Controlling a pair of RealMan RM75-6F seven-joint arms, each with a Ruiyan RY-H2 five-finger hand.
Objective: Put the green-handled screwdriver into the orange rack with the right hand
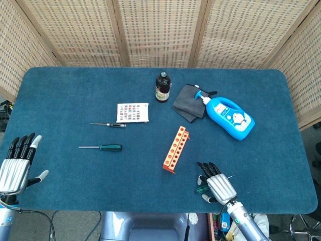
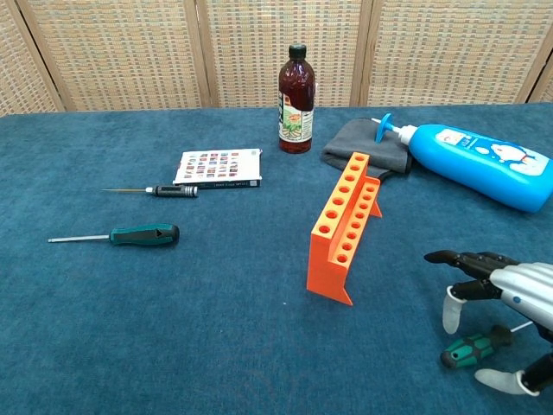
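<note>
Right now the right robot hand [image 2: 505, 298], fingers spread w/ nothing gripped, hovers over the green-handled screwdriver [image 2: 467, 348] lying on the bench [image 2: 216, 328] at lower right, so closing off-centre could roll it away from the orange rack [image 2: 344, 226].

A rack [image 2: 344, 235] is standing right of the table's [image 1: 75, 95] middle. Behind it, a cloth [image 2: 359, 145] is lying with a bottle [image 2: 295, 89] standing to its left and a jug [image 2: 475, 164] lying on its side to its right, the nozzle over the cloth. Left of the rack, a card [image 2: 219, 167] is lying flat; a small screwdriver [image 2: 164, 190] is lying before it, and a bigger screwdriver [image 2: 134, 234] nearer still. At the near right edge, another screwdriver [image 2: 471, 348] is lying under the right hand [image 2: 505, 303]. The left hand [image 1: 16, 165] is hovering over the near left corner.
</note>
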